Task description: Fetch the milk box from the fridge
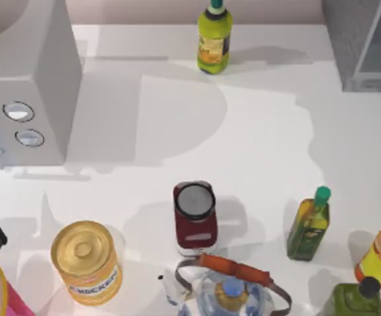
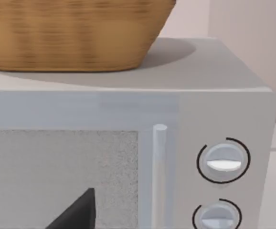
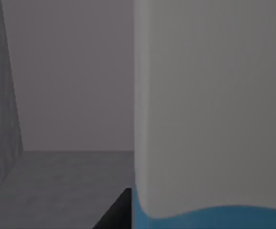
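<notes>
While the left arm sits parked at the near left edge of the surface (image 1: 256, 164), its wrist camera faces the light grey box with 2 dials (image 2: 222, 162), a woven basket (image 2: 71, 33) resting on its top; a dark finger (image 2: 78, 212) of the left tool shows there, but I cannot tell how wide that tool stands.

Moving right along the surface, a gold-lidded can (image 1: 86, 261) stands near left, a dark red jar (image 1: 194, 217) and a kettle with an orange handle (image 1: 233, 280) sit near the middle, a yellow-green bottle (image 1: 214, 41) stands at the far edge, and an oil bottle (image 1: 309, 225) stands near right.

At the far right corner is the fridge (image 1: 355, 39), its front swung open. The right wrist view looks into its grey interior, where the milk box (image 3: 209, 119) stands very close to the camera, white above and blue below. A dark fingertip (image 3: 116, 212) of the right tool lies just beside the carton; whether it grips yet I cannot tell.

By my judgement the step in hand is the reach into the fridge. Next, the right tool must close squarely on the carton's sides, lift slightly, and draw it straight out without catching the cabinet wall.
</notes>
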